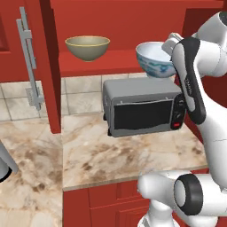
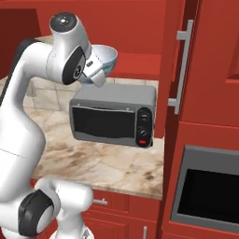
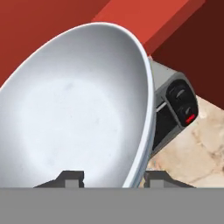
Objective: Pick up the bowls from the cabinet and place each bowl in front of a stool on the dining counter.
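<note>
- While the arm reaches up high, the red wall cabinet (image 1: 133,26) frames everything, its door (image 1: 26,66) swung open at the left with the long grey bar handle (image 1: 27,62) showing.
- Below it runs a marble-topped counter (image 1: 111,155) with a grey toaster oven (image 1: 142,107) parked against the tiled wall; its two knobs and red button carry no writing I can read, and no brand or label shows anywhere.
- Up on the red shelf (image 1: 111,62), the olive-tan bowl (image 1: 88,47) sits upright at the left, untouched, well apart from the action.
- Held in the air, out in front of the shelf, the white bowl with blue patterning (image 1: 153,58) is the one in play.
- Smallest now: the gripper (image 3: 113,177) has its two finger tips straddling that bowl's rim, one inside, one outside, jaws narrowed onto the wall — I read that as a grip on the white bowl.
- Progress, by my judgement: early. One bowl has just been taken off the shelf, the other waits, and neither has reached the dining counter yet.
</note>
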Robot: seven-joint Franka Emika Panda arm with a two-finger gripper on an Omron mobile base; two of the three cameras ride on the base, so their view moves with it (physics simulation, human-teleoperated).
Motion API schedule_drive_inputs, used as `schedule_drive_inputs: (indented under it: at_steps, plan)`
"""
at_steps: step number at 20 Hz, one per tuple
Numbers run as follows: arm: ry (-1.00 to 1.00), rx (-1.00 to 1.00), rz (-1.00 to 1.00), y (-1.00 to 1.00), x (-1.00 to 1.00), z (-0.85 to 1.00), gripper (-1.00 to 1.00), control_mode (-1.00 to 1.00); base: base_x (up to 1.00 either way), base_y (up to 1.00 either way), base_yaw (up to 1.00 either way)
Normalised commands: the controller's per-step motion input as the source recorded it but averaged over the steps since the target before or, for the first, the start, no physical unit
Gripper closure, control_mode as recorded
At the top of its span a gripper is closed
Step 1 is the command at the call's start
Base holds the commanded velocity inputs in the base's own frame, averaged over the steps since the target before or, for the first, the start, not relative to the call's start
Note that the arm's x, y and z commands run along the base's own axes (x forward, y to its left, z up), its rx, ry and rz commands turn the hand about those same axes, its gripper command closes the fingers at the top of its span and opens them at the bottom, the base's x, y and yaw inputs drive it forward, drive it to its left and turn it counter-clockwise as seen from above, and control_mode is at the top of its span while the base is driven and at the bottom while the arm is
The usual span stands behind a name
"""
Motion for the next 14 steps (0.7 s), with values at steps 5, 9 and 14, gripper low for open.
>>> schedule_drive_inputs:
  at_steps: [5,9,14]
  plan:
    - [0.0,0.0,0.0,0.0,0.0,0.0,1.0,1.0,-0.93,-0.03,0.0]
    - [0.0,0.0,0.0,0.0,0.0,0.0,1.0,1.0,-1.0,-0.06,0.0]
    - [0.0,0.0,0.0,0.0,0.0,0.0,1.0,1.0,-0.94,-0.31,-0.15]
